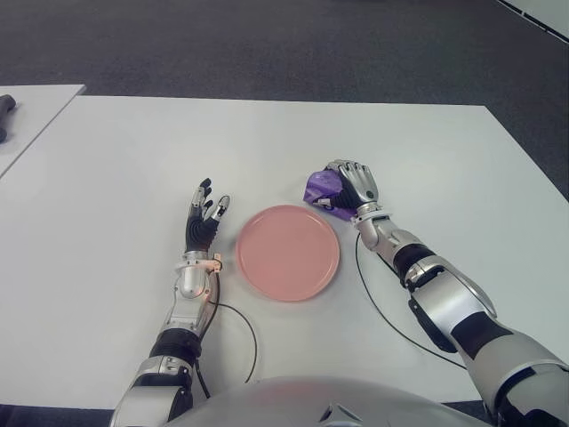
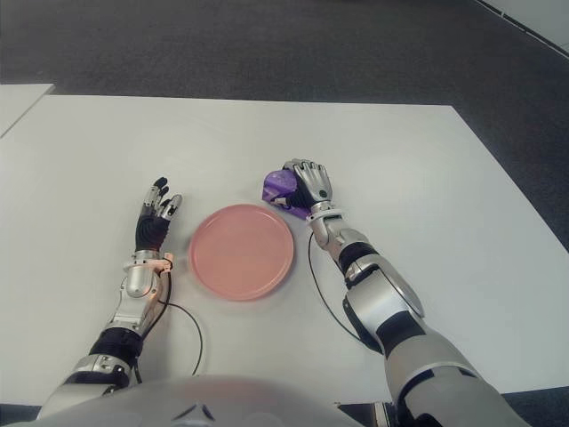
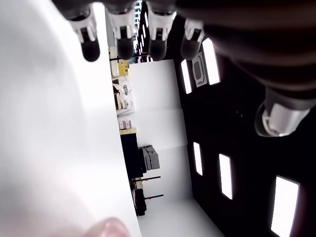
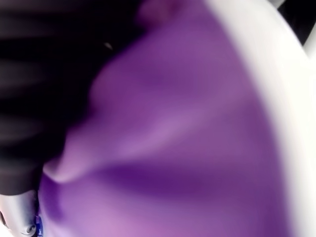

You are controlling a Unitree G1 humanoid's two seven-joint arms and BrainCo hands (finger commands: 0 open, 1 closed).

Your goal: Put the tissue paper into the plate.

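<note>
While the right hand point(image 1: 354, 189) sits curled over the purple tissue paper point(image 1: 320, 188) just beyond the far right edge of the pink plate point(image 1: 287, 252), the wad looks to me like the kind of thing that weighs almost nothing and gives way under any squeeze. It is crumpled and soft, so I'd judge it won't break or slip much, but a loose corner could tear or trail if only an edge were pinched; taking it around the bulk of the wad, as the fingers seem to be doing, looks the safer hold. From the wrist camera on that arm the purple fills nearly everything, pressed up close against the palm, which fits a hand closed around it. Whether the wad is lifted or touching the white tabletop point(image 1: 124, 169) I cannot tell. As for the plate, it lies flat, shallow-rimmed and with nothing in it, near the robot between the two arms. On its left side the left hand point(image 1: 204, 220) shows with fingers stretched out and apart, holding nothing.
</note>
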